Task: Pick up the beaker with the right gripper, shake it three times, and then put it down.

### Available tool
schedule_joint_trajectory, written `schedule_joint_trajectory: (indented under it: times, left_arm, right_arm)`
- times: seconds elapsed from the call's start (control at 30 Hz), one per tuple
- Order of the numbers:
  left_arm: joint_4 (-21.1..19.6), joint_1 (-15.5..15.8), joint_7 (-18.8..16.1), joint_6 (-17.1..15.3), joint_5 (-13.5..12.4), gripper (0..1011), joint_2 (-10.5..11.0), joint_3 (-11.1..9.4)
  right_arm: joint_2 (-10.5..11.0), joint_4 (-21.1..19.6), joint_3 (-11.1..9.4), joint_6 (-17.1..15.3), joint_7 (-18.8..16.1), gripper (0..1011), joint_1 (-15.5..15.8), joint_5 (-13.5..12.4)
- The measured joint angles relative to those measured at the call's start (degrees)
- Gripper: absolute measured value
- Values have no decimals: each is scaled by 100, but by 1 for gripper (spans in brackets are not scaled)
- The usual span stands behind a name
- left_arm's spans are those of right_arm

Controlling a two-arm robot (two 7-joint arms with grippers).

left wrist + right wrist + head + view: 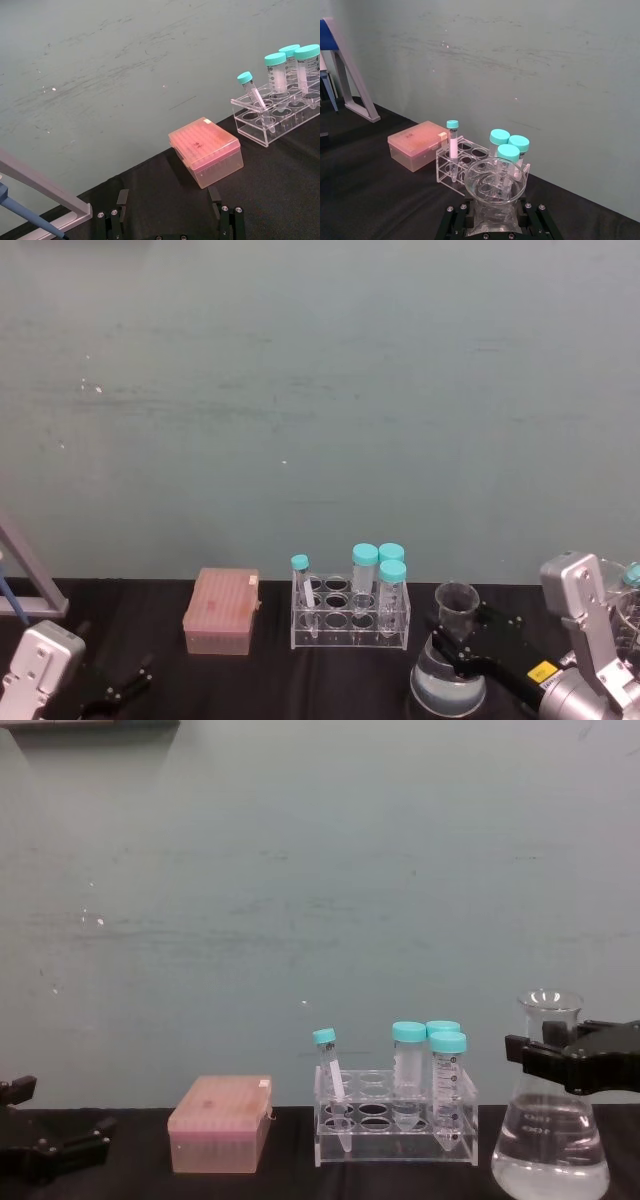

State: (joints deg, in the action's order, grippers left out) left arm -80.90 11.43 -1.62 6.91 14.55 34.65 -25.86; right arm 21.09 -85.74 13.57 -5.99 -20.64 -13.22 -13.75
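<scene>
Beaker (550, 1140), conical glass, neck inside right pincer (459, 628), clamping unclear, left pincer (169, 200) spread

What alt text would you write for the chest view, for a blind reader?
The right gripper reaches in from the right edge at the neck of the beaker, which holds clear liquid. To its left stand a tube rack with four teal-capped tubes and a pink box; the left gripper lies open at the lower left.

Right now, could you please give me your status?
Right gripper shut on beaker neck. Beaker upright, liquid inside. Left gripper open, parked left. Tube rack beside beaker, apart.
</scene>
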Motion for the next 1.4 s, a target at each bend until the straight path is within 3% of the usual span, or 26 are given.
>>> schedule_joint_trajectory:
  times: [1.2,1.3,1.33,1.4]
  left_arm:
    - [0,0,0,0,0,1000,0,0]
    - [0,0,0,0,0,1000,0,0]
    - [0,0,0,0,0,1000,0,0]
    - [0,0,0,0,0,1000,0,0]
  right_arm:
    - [-3,-4,-8,15,-12,458,0,12]
    - [-102,-15,-185,-251,-202,458,26,-523]
    - [-216,-30,-343,-492,-313,458,52,-936]
    - [-351,-48,-525,-775,-404,458,76,-1393]
